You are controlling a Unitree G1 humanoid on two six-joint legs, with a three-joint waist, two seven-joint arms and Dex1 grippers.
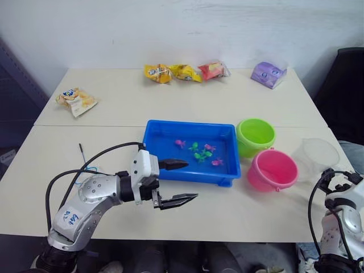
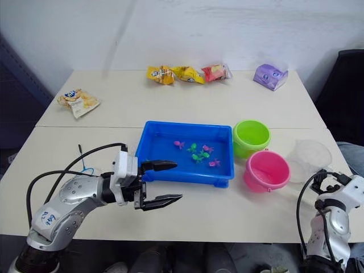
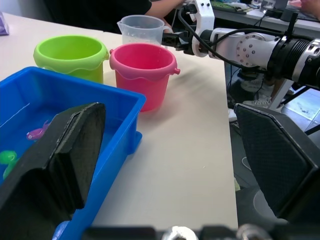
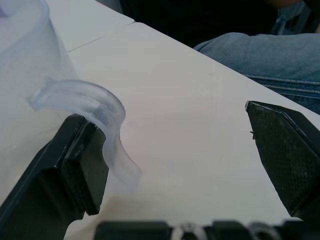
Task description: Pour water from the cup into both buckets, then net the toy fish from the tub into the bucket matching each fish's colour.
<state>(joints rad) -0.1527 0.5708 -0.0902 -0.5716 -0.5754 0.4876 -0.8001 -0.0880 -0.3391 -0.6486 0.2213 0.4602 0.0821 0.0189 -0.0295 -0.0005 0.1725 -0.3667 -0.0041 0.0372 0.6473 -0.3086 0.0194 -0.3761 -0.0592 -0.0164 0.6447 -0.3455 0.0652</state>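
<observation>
Left gripper (image 1: 179, 182) sits closest to the camera, fingers spread wide with nothing between them, one finger over the tub's front-left rim and the other out over bare table (image 1: 239, 213). A blue scribble on that arm's silver shell is too small for me to read. Behind the arm a thin dark net handle (image 1: 83, 153) pokes up; the hoop is hidden.

Moving right, the tub (image 1: 190, 170) holds the fish (image 1: 201, 153), a few pink and a few green, small enough that an exact count is tough. Snack bags (image 1: 185, 72) line the far edge, print unreadable. Green bucket (image 1: 255, 136) is next, pink bucket (image 1: 272, 169) in front of it, touching or nearly so. The cup (image 1: 315, 156) stands upright at the table's right edge. Right gripper (image 4: 175, 165) is wide open too, one finger right against the cup's handle, gripping nothing.
</observation>
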